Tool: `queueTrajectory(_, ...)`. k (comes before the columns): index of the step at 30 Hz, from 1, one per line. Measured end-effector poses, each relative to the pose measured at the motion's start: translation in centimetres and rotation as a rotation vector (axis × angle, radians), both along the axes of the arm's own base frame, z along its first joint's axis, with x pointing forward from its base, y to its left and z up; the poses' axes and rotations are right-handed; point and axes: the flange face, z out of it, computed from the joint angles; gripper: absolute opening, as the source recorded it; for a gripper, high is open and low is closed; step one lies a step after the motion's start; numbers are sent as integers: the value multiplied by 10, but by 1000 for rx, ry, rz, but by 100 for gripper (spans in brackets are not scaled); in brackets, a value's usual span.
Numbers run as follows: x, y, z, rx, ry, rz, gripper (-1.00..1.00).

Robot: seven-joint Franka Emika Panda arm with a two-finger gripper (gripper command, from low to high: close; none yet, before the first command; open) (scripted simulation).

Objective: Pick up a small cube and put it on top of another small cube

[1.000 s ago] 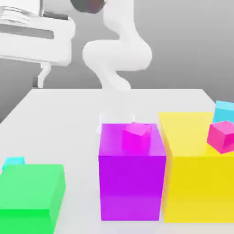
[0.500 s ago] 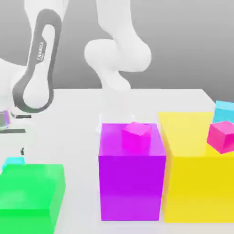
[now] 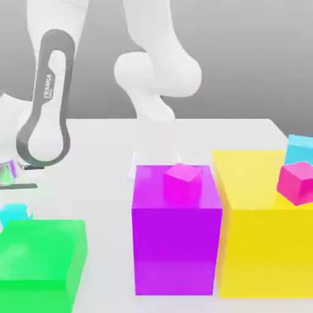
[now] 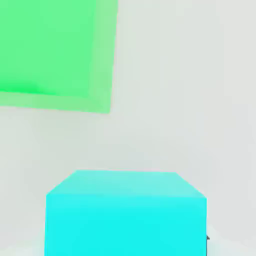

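A small cyan cube (image 3: 13, 214) lies on the white table (image 3: 92, 159) at the exterior view's left, just behind the big green block (image 3: 40, 260). My gripper (image 3: 10, 183) hangs right above that cube at the picture's edge, below the arm's grey-banded link. In the hand view the same cyan cube (image 4: 125, 212) looms close, with the green block (image 4: 50, 47) beyond it. A small magenta cube (image 3: 182, 180) rests on the big purple block (image 3: 176, 244). A small pink cube (image 3: 298, 181) sits tilted on the big yellow block (image 3: 257, 244).
Another cyan cube (image 3: 299, 148) stands on the yellow block at the exterior view's right. The arm's white base rises behind the purple block. Bare table stretches between the green and purple blocks.
The arm has swung down to the exterior view's left and brought the hand low over the cyan cube. That cube now sits slightly further left than before.
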Motion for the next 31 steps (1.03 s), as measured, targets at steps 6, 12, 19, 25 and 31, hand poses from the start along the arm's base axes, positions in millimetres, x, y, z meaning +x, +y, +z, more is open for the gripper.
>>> queueTrajectory(6, 94, 61, 75, -7, -38, 62, -100)
queueTrajectory(12, 152, 157, 148, 13, -45, 79, -100)
queueTrajectory(19, 172, 294, 234, 16, -39, 117, -100)
queueTrajectory(25, 148, 389, 252, 19, 2, 156, -100)
queueTrajectory(31, 145, 394, 211, 21, 9, 159, 100)
